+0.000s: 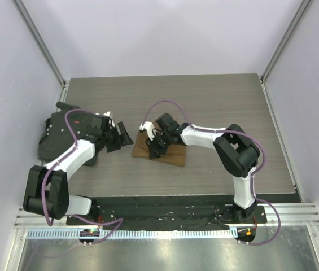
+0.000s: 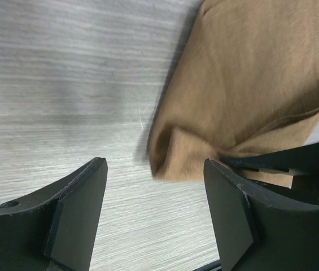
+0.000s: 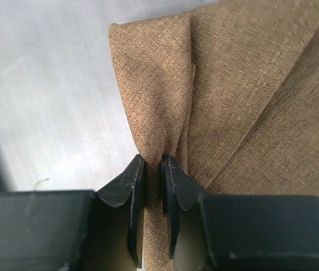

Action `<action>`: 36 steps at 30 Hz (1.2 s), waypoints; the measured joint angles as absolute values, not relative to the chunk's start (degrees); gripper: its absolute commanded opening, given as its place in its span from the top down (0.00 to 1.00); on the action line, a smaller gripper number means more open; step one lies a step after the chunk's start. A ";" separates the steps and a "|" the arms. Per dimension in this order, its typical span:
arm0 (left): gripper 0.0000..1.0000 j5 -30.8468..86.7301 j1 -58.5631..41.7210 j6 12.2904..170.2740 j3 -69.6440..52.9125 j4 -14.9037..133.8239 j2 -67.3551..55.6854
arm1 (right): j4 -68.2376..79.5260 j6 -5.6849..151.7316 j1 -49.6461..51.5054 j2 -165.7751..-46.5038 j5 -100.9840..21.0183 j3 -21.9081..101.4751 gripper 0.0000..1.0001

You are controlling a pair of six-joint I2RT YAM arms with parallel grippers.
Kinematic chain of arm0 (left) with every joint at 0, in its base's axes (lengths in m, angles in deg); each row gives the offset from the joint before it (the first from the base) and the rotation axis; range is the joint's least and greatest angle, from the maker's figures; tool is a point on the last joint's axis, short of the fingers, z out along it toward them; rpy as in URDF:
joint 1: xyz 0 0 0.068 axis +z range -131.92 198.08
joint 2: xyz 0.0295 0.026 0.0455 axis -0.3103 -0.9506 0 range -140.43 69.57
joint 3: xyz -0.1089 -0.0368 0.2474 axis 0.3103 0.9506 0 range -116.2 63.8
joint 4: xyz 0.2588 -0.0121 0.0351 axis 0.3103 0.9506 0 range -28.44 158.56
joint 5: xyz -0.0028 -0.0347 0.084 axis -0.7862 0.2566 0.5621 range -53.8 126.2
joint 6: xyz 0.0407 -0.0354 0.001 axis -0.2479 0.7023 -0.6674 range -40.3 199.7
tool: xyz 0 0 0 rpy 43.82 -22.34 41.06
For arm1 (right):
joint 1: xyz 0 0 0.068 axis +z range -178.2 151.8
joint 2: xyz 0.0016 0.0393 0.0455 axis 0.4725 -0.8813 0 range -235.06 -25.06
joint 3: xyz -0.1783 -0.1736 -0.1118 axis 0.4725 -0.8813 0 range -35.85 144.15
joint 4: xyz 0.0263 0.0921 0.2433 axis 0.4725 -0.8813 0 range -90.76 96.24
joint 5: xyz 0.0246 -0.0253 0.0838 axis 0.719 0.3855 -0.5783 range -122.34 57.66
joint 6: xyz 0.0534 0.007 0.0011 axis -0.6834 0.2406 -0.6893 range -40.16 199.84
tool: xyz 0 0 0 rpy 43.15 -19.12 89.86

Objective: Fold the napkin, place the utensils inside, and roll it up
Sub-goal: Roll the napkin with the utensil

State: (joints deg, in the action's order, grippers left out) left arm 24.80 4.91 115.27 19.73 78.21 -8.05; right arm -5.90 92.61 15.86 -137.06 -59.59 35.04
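The tan-brown napkin (image 1: 173, 155) lies folded on the table's middle. My right gripper (image 1: 154, 144) is shut on a pinched fold of the napkin (image 3: 159, 113) at its left part; the cloth bunches between the jaws in the right wrist view. My left gripper (image 1: 119, 138) is open and empty just left of the napkin. In the left wrist view the napkin's folded corner (image 2: 244, 96) lies ahead, its lower edge draped near the right finger (image 2: 232, 214). The knife is out of view.
A dark grey-black mat (image 1: 55, 138) lies at the table's left edge, partly under my left arm. The grey wood-grain table (image 1: 215, 96) is walled by pale panels on three sides.
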 measured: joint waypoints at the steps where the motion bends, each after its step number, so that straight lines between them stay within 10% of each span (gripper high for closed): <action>1: 0.25 24.48 4.93 115.27 20.58 77.64 -7.66 | -7.61 91.70 15.18 -137.83 -63.15 35.87 0.89; 20: 0.26 18.51 3.42 117.00 28.06 67.43 -10.35 | -29.14 85.29 7.27 -156.01 -92.85 53.01 0.91; 30: 0.52 15.38 2.77 119.69 26.42 61.36 -17.61 | -31.69 85.05 6.68 -157.85 -94.60 55.11 0.91; 36: 0.50 14.60 1.61 120.02 26.07 60.55 -18.96 | -32.26 85.05 6.33 -158.20 -94.51 55.57 0.91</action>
